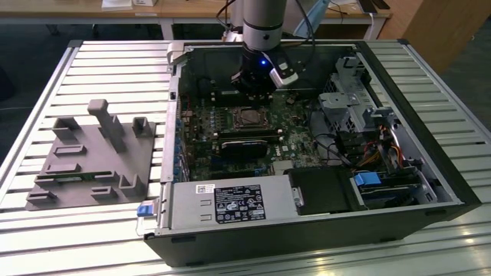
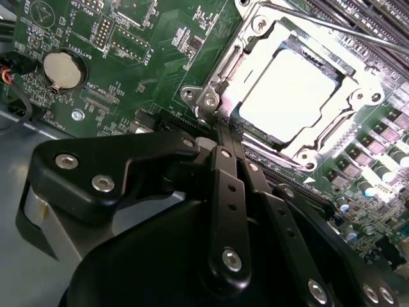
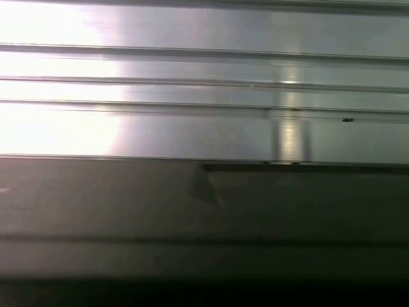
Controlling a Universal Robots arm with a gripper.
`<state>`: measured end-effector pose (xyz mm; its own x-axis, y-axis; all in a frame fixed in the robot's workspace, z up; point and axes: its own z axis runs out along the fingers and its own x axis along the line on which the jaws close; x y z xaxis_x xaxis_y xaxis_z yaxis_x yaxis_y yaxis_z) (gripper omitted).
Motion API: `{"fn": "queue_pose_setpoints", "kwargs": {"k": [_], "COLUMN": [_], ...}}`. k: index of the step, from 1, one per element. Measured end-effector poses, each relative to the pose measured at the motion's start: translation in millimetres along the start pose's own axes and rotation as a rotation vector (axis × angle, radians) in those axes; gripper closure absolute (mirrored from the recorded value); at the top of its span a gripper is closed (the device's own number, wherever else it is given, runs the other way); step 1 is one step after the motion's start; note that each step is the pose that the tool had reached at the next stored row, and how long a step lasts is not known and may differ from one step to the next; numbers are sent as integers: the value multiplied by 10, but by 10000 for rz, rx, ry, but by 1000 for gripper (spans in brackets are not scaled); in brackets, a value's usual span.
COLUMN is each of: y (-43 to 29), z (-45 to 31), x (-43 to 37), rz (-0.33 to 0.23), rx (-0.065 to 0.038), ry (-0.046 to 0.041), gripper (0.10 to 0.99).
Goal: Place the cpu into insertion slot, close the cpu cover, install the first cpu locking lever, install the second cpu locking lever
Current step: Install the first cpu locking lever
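The open computer case (image 1: 307,144) lay on its side on a ribbed metal table (image 1: 100,63), with a grey moulded fixture (image 1: 92,155) beside it toward the exterior view's left. The arm reached down into the case, and the gripper (image 1: 253,86) hung just above the green motherboard (image 1: 230,132), close to the socket area. In the second wrist view the gripper (image 2: 223,137) had its black fingers (image 2: 225,185) pressed together with nothing between them, their tips just beside the socket's edge. The cpu (image 2: 291,93) sat flat in the insertion slot (image 2: 238,114), its bright silvery top facing up. The cpu cover (image 2: 358,96) lay closed down over the chip, framing it on all sides. A thin metal locking lever (image 2: 332,29) ran along the far side of the cover; whether it was latched could not be told. A round coin battery (image 2: 62,69) sat on the board well apart from the socket. The first wrist view showed ribbed metal slats (image 3: 204,77) above a dark panel (image 3: 204,217).
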<state>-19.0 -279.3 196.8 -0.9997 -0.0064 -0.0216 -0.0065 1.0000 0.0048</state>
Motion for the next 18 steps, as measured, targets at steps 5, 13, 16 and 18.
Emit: {"fn": "queue_pose_setpoints", "kwargs": {"k": [5,13,16,18], "y": [10,10,7,3], "z": [1,-103,-102,-102], "x": [-1,-3,-3,-3], "rz": [1,2,13,15], "rx": [-5,-4,-4,-3], "ry": [-4,-4,-4,-3], "gripper": [980,980,980,980]}}
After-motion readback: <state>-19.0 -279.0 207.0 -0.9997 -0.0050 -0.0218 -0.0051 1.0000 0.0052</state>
